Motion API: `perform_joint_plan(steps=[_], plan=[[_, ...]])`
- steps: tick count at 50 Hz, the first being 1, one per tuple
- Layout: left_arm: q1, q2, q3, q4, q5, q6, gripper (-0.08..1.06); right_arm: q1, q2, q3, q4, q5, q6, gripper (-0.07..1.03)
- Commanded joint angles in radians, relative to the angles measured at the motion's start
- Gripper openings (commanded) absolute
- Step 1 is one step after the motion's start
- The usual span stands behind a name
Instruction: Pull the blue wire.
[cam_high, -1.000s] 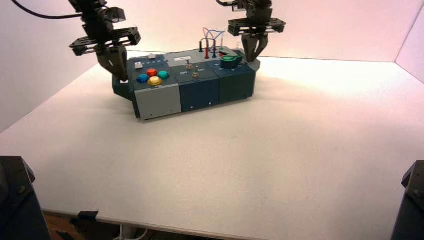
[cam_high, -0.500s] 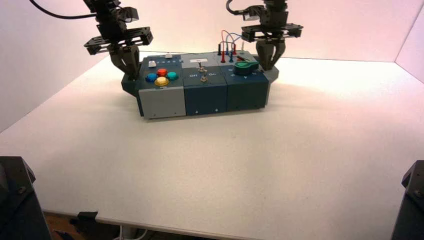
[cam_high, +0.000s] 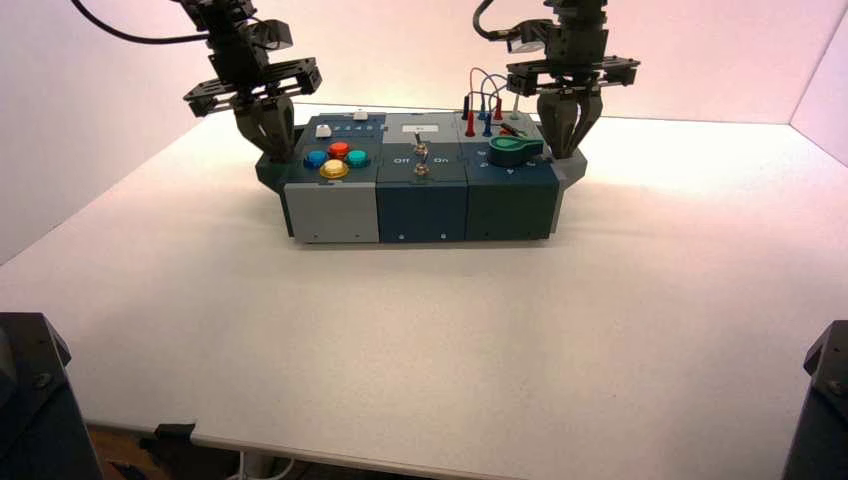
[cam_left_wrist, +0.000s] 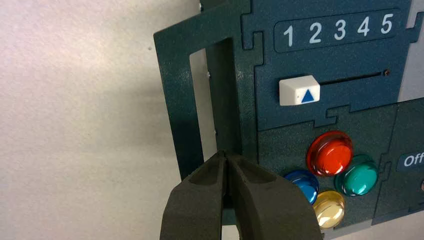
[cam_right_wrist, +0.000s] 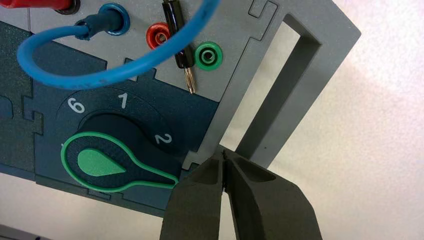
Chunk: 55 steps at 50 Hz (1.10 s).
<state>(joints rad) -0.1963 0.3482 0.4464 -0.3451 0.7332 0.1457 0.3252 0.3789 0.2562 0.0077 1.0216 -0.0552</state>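
The blue wire (cam_high: 487, 78) arches over the sockets at the back right of the box (cam_high: 420, 205). In the right wrist view the blue wire (cam_right_wrist: 65, 75) runs into a blue socket (cam_right_wrist: 112, 17). My left gripper (cam_high: 272, 150) is shut on the dark handle (cam_left_wrist: 182, 125) at the box's left end, seen close in the left wrist view (cam_left_wrist: 226, 156). My right gripper (cam_high: 562, 150) is shut on the grey handle (cam_right_wrist: 280, 120) at the box's right end, beside the green knob (cam_right_wrist: 100, 162); its tips (cam_right_wrist: 223, 156) sit in the handle's opening.
Red, blue, teal and yellow buttons (cam_left_wrist: 330, 152) sit on the box's left block below a white slider (cam_left_wrist: 299, 91). Two toggle switches (cam_high: 422, 160) stand in the middle. A loose black plug (cam_right_wrist: 182, 50) lies by a green socket (cam_right_wrist: 208, 54). Walls close in behind and at right.
Both grippers have carried the box to the right across the table and turned it to face squarely forward. Their hold on the handles is unchanged.
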Motion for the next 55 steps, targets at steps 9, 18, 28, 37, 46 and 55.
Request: perform_joint_plan(steps=[9, 18, 28, 37, 46, 55], plan=[[-0.106, -0.015, 0.025, -0.032, 0.012, 0.005, -0.03, 0.015, -0.077, 0.037, 0.025, -0.028, 0.015, -0.02], [-0.106, -0.031, -0.017, -0.029, 0.012, -0.006, -0.03, 0.015, -0.098, 0.017, 0.003, -0.037, 0.037, -0.02], [-0.103, -0.04, -0.095, -0.012, 0.049, -0.017, -0.03, 0.014, -0.106, -0.029, -0.017, -0.028, 0.041, -0.02], [-0.097, -0.066, -0.144, -0.006, 0.075, -0.02, -0.03, 0.014, -0.144, -0.04, -0.023, -0.026, 0.044, -0.02], [-0.074, -0.095, -0.144, 0.015, 0.086, -0.052, -0.03, 0.008, -0.167, -0.034, -0.06, -0.023, 0.064, -0.02], [-0.067, -0.146, -0.129, 0.026, 0.086, -0.052, -0.03, 0.012, -0.209, -0.025, -0.054, -0.041, 0.067, -0.02]])
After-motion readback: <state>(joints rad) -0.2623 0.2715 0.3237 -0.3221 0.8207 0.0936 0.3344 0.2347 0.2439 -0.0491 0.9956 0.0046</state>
